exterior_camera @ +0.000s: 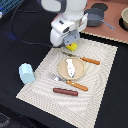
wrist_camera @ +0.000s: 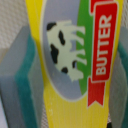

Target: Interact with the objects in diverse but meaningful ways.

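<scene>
The butter packet (wrist_camera: 75, 60) sits pinched between the claw's (exterior_camera: 71, 46) teal-padded fingers (wrist_camera: 27, 75), held just above the far edge of the striped mat (exterior_camera: 35, 82), beyond the plate (exterior_camera: 71, 69). To do this well, I judge, lower it straight onto bare mat, clear of the plate and knife (exterior_camera: 90, 60), before releasing. Its long axis seems to run along the fingers, pointing down towards the mat, label facing the wrist camera.

White rounded arm (exterior_camera: 65, 15) with black cable (exterior_camera: 25, 35); grey fingers (wrist_camera: 12, 75) with teal pads (wrist_camera: 27, 75).
</scene>
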Tool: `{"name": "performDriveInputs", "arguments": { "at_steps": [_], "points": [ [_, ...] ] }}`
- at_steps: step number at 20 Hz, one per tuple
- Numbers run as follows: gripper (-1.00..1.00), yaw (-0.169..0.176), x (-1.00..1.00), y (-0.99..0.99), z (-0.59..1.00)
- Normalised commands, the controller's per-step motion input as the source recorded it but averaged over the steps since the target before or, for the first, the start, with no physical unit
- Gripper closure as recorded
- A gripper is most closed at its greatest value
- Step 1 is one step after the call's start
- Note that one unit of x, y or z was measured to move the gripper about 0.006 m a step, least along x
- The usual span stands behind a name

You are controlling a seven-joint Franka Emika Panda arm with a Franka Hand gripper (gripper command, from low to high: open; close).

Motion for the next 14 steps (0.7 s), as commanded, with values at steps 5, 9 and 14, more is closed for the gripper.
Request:
{"name": "performDriveInputs", "arguments": {
  "at_steps": [5,9,14],
  "points": [
    [-1.00,-0.003,-0.59,-0.07,0.13],
    [-1.00,0.073,-0.01,0.08,0.57],
    [-1.00,0.097,-0.10,0.11,0.95]
  ]
}}
